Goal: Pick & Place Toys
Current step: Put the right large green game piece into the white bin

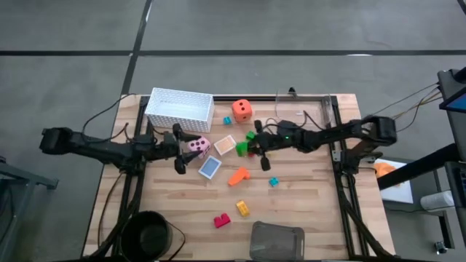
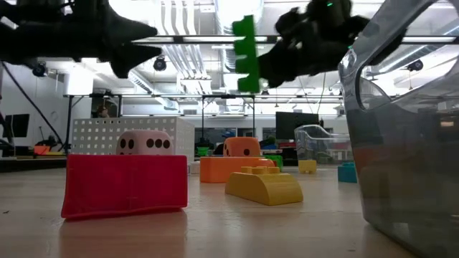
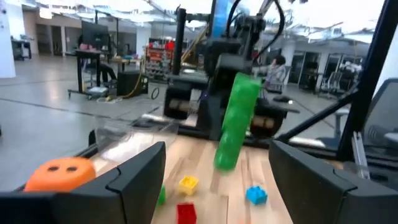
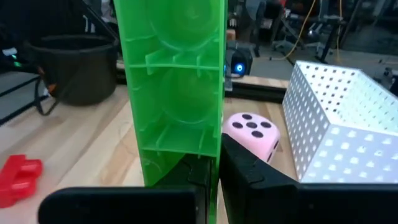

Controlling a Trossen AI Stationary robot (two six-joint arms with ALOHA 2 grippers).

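White perforated basket sits at the table's far left. Left gripper, fingers apart and empty, hovers beside the pink die, just near of the basket. Right gripper, fingers clamped together on the green brick, holds it upright above table centre; it is well clear of the table top.

Green brick, red brick, yellow brick, teal brick; orange die and pink die bear dark dots; white perforated basket; blue card.
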